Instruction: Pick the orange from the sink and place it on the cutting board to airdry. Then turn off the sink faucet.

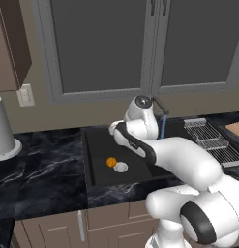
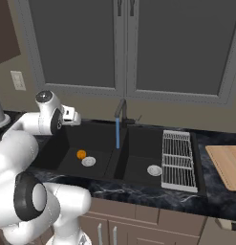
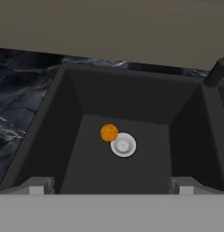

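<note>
Oranges: one orange point(image 3: 109, 132), on the left basin floor, touching the drain point(image 3: 123, 145).
Basins: two in the sink point(image 2: 52, 158), walls all round.
Hand point(image 3: 111, 186): high above, fingers wide, empty.
Faucet point(image 2: 120, 109): one, water running.

The sink point(image 2: 138, 143) looks matt black, smooth like stone composite, with a ribbed silver metal drain point(image 3: 123, 145) in its left basin. The orange point(image 3: 109, 132) has a smooth, slightly dull skin. The table point(image 1: 38, 164) is glossy black marble veined in white. At its right edge lies the cutting board point(image 2: 227, 165), pale matt wood. The dish rack point(image 2: 177, 160) is silver wire. The sink faucet point(image 2: 120, 111) is dark grey matt metal.
</note>
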Controlling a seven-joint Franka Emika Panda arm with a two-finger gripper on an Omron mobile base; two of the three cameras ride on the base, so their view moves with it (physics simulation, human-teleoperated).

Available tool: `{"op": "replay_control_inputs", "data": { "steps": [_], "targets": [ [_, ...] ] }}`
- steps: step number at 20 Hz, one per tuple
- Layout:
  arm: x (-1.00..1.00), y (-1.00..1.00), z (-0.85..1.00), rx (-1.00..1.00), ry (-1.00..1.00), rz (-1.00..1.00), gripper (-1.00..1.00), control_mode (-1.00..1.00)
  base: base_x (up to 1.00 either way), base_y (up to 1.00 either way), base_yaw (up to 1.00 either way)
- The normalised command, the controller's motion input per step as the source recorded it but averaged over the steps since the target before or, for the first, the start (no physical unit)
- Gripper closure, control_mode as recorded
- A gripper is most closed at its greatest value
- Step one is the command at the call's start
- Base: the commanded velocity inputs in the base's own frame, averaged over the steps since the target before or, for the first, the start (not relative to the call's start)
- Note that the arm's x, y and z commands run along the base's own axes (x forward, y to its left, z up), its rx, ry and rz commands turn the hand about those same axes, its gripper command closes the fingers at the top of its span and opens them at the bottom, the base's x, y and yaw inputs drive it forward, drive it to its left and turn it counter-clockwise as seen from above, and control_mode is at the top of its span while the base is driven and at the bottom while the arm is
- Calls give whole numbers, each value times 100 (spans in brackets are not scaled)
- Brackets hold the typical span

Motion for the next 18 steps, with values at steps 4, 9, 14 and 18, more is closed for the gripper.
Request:
{"op": "replay_control_inputs", "data": {
  "steps": [4,9,14,18],
  "targets": [
    [2,7,-43,0,0,0,-100,-100,0,0,0],
    [9,1,-37,0,0,0,-100,-100,0,0,0],
    [9,0,-27,0,0,0,-100,-100,0,0,0],
    [14,0,-22,0,0,0,-100,-100,0,0,0]
  ]
}}
